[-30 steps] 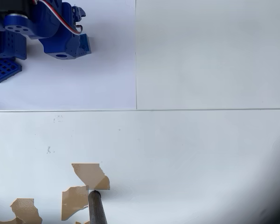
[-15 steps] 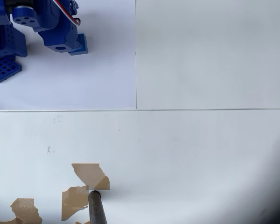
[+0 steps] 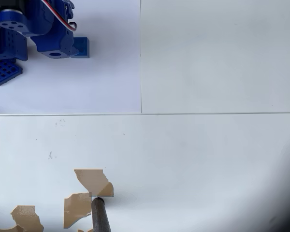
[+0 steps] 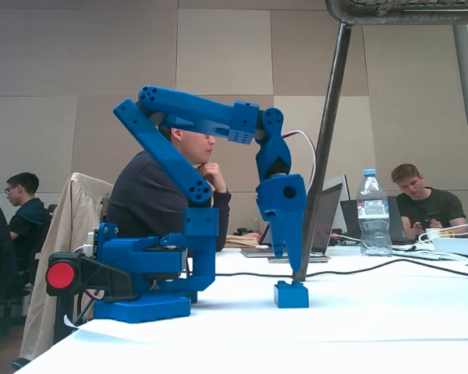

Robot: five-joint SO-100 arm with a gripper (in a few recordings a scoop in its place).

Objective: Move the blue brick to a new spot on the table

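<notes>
In the overhead view the arm slides back toward the top-left corner across the last second, and as it goes the blue brick (image 3: 81,48) comes out from under it — partly hidden a sec ago, half-showing half a sec ago, now a clear blue block just right of the tool (image 3: 58,48); the fixed view confirms it: the brick (image 4: 291,294) sits flat on the white surface (image 4: 390,312), studs up, with the tool (image 4: 283,248) hanging just above it — a thin strip of background shows betw. the tool's lower tip and the brick top, so they look apart, not touching.

Tool state: part open; the side-on angle shows one blue body w/ a long finger, and the overhead view shows only its top; it holds nothing.

Meaning for the task: the brick seems released and resting on its own, near the arm's base (image 4: 140,308); judged from the retreat and the clear gap, this reads as the end of a place — or possibly a pause before a fresh pick; the pics alone don't settle which.

Rest of the surface in the overhead view stays as it was: torn brown tape patches (image 3: 93,181) and a dark rod (image 3: 101,216) at the bottom edge, well apart from the brick; the blue grid plate (image 3: 2,72) sits at the left edge.
</notes>
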